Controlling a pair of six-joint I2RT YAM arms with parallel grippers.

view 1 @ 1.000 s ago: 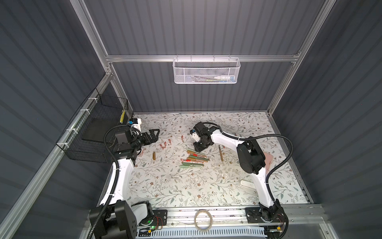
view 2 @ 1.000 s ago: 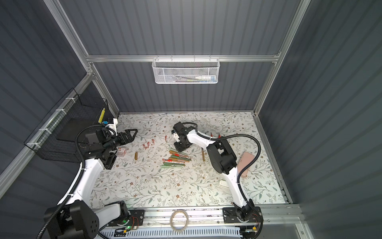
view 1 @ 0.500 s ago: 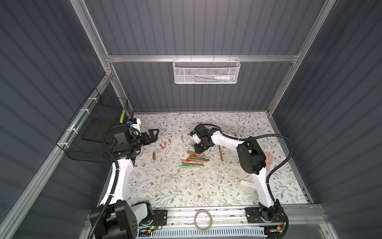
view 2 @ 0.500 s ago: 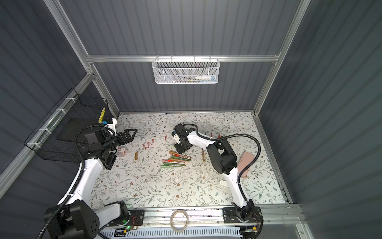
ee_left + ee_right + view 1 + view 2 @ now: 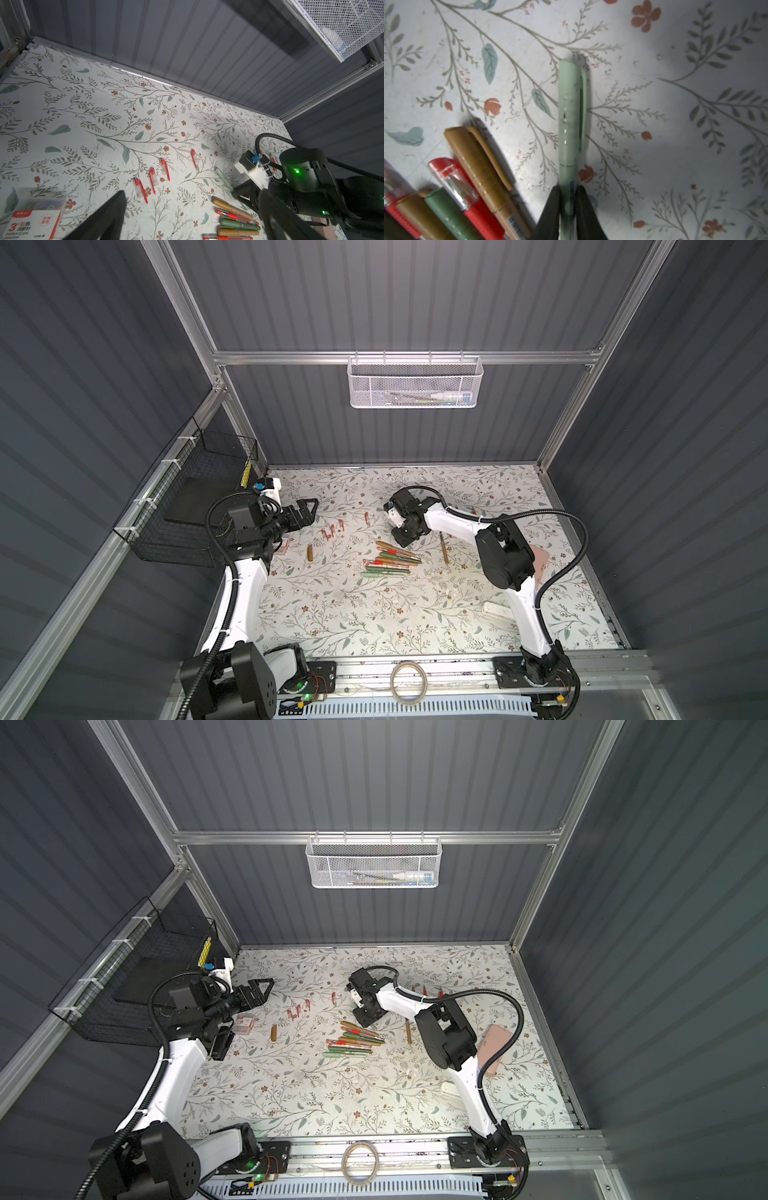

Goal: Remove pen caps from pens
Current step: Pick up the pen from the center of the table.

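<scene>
- Nearest your side, a white oblong plastic case (image 5: 496, 609) lay on the floral-patterned table (image 5: 332, 614). It was at about 4 o'clock from the pens and well apart from them.
- At mid-table lay the cluster of capped pens (image 5: 388, 560): olive-green, mustard-brown and clear red-accented sticks, side by side and touching.
- At 3 o'clock from that cluster, a lone mustard-brown pen (image 5: 444, 547) lay near. A pink rectangular case (image 5: 492, 1040) lay beyond it, partly behind your right arm.
- At 1 o'clock, just beside the cluster, your right gripper (image 5: 568, 193) was clamped on the barrel of a pale-green plastic pen (image 5: 571, 114). The grip was just behind the pen's cap, which was on.
- At 9 o'clock lay a short mustard-brown pen cap (image 5: 309, 552), and past it a small box of paper clips (image 5: 31, 218).
- At 10 o'clock lay a loose row of clear red-clipped caps (image 5: 153, 179), each apart from the next.
- Farther out at 10 o'clock, your left gripper (image 5: 309, 510) hung clear of the table, jaws spread wide, holding nothing.
</scene>
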